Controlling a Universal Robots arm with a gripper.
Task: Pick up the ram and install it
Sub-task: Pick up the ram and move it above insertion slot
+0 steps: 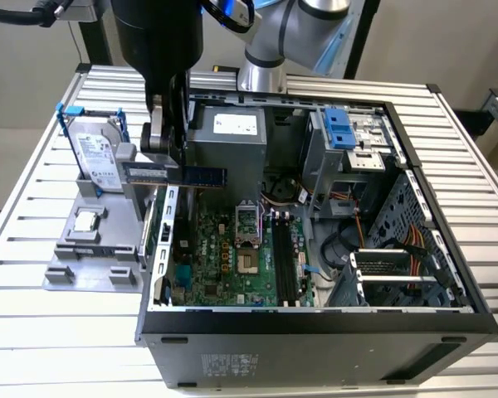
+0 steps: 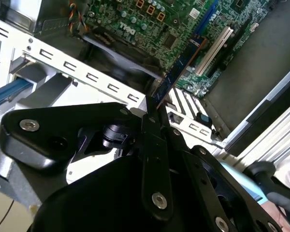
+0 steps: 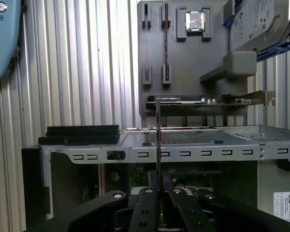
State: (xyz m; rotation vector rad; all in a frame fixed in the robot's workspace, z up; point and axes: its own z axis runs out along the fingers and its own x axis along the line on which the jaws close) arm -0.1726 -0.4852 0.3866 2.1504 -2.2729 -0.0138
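The ram (image 1: 203,175) is a long, dark blue-green stick held level above the left wall of the open computer case (image 1: 315,319), between the grey parts holder and the motherboard (image 1: 220,261). My gripper (image 1: 173,168) hangs from the black arm and is shut on it near its middle. In the second wrist view the ram (image 2: 181,65) slants out from the gripper (image 2: 152,115) over the motherboard. In the first wrist view the ram (image 3: 158,140) shows edge-on, rising from the gripper (image 3: 158,191) across the case's wall.
The grey parts holder (image 1: 70,249) beside the case carries a silver hard drive (image 1: 95,157) and a small square processor chip (image 1: 85,220). Inside the case are black memory slots (image 1: 284,261), a grey power supply (image 1: 232,141), a blue-latched drive bay (image 1: 340,128) and cables at the exterior view's right.
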